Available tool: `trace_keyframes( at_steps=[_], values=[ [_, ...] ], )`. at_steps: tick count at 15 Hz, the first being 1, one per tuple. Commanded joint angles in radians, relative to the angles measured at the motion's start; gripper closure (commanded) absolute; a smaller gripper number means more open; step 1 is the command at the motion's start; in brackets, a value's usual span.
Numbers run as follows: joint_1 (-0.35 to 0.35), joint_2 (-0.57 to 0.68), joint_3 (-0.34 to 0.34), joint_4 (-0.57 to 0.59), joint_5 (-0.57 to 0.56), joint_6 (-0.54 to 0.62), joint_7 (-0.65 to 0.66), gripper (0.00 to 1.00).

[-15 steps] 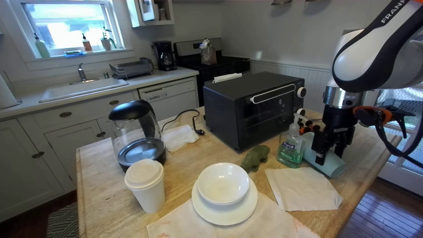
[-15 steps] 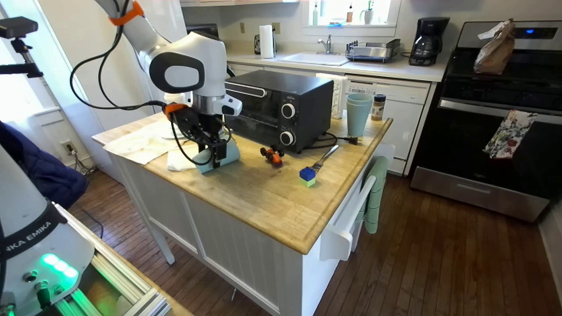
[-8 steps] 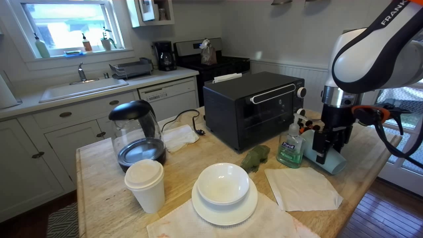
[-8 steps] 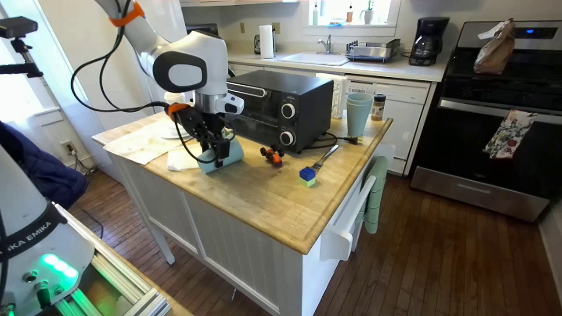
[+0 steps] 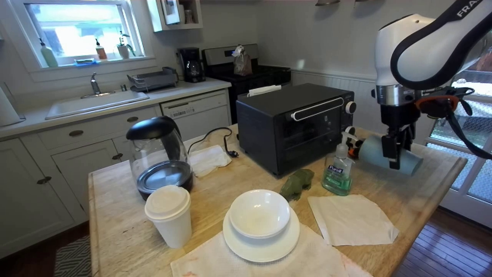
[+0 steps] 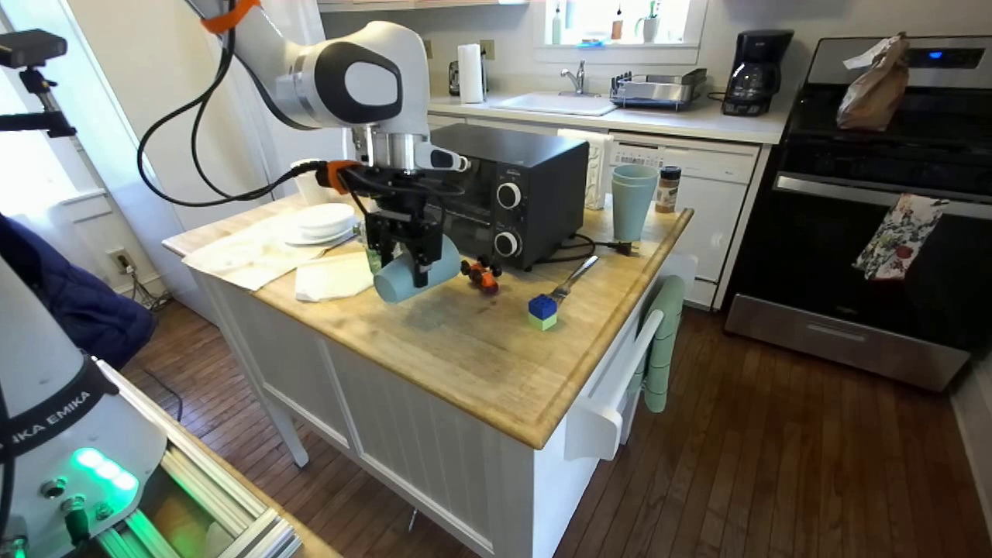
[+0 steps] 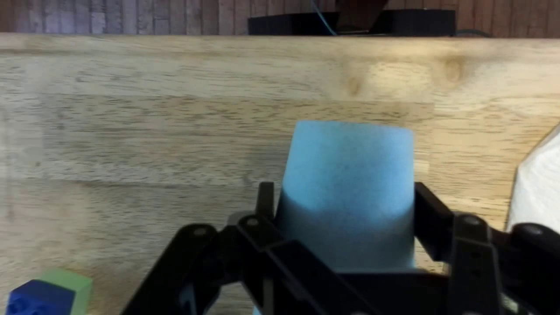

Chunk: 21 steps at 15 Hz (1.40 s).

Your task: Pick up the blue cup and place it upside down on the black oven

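The blue cup (image 5: 374, 151) is a pale blue-green tumbler lying on its side in the air, a little above the table. It also shows in an exterior view (image 6: 397, 282) and in the wrist view (image 7: 350, 170). My gripper (image 7: 342, 197) points down and is shut across the cup's side, one finger on each side. In both exterior views the gripper (image 5: 400, 158) (image 6: 403, 270) hides the cup's middle. The black oven (image 5: 258, 134) (image 6: 508, 141) stands beside the cup, with its door shut and a flat top.
A Purell bottle (image 5: 338, 173) and an orange toy car (image 6: 485, 277) are near the cup. Nested blue-green tumblers (image 6: 633, 205) stand by the far edge. A kettle (image 5: 157, 150), white paper cup (image 5: 170, 219), bowl (image 5: 260, 213), frog figure (image 5: 297, 184), and block (image 6: 542, 312) are on the table.
The gripper has risen with the cup, lifting it off the table. The cup has moved away from the Purell bottle and turned somewhat.
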Motion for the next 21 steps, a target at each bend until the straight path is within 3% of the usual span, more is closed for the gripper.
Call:
trace_keyframes(
  at_steps=[1,8,9,12,17,21],
  values=[
    [-0.007,-0.001,0.004,0.019,-0.039,-0.024,0.011,0.25],
    [-0.006,-0.002,0.003,0.044,-0.075,-0.047,0.02,0.25],
    [-0.002,-0.008,0.004,0.046,-0.089,-0.052,0.017,0.5],
    [0.005,-0.012,0.013,0.058,-0.107,-0.081,-0.001,0.5],
    [-0.004,-0.025,0.041,0.111,0.038,-0.161,-0.119,0.5],
    [-0.024,0.024,0.037,0.231,0.225,-0.361,-0.166,0.5]
  ],
)
